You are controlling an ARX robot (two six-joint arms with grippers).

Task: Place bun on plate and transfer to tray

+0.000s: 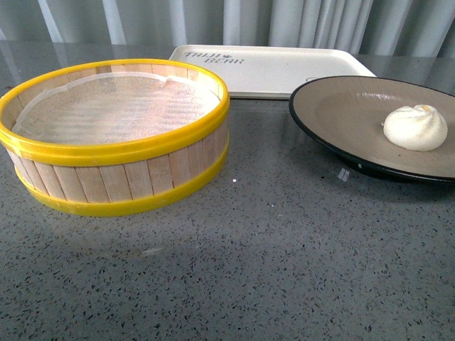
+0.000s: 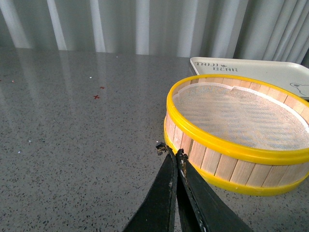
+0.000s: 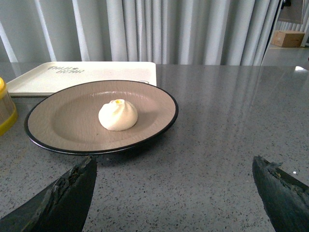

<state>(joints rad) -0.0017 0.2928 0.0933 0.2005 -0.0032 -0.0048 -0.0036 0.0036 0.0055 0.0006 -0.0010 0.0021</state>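
The cream-white bun (image 1: pixel 416 127) (image 3: pixel 118 115) with its pleated top rests on the beige plate (image 1: pixel 341 106) (image 3: pixel 63 121) with a black rim, at the right of the table. Behind the plate lies the cream-white tray (image 1: pixel 284 67) (image 3: pixel 96 72) (image 2: pixel 260 70) with printed lettering. My right gripper (image 3: pixel 174 166) is open, its fingers spread wide over bare table just short of the plate's near rim, holding nothing. Beside the steamer basket's wall, my left gripper (image 2: pixel 169 151) is shut and empty. Neither arm appears in the front view.
A yellow-rimmed wooden steamer basket (image 1: pixel 117 135) (image 2: pixel 236 130) lined with white cloth stands at the left, empty. The grey speckled table (image 1: pixel 249 270) stretches in front. Grey curtains hang behind. A cardboard box (image 3: pixel 288 38) sits far off at the back right.
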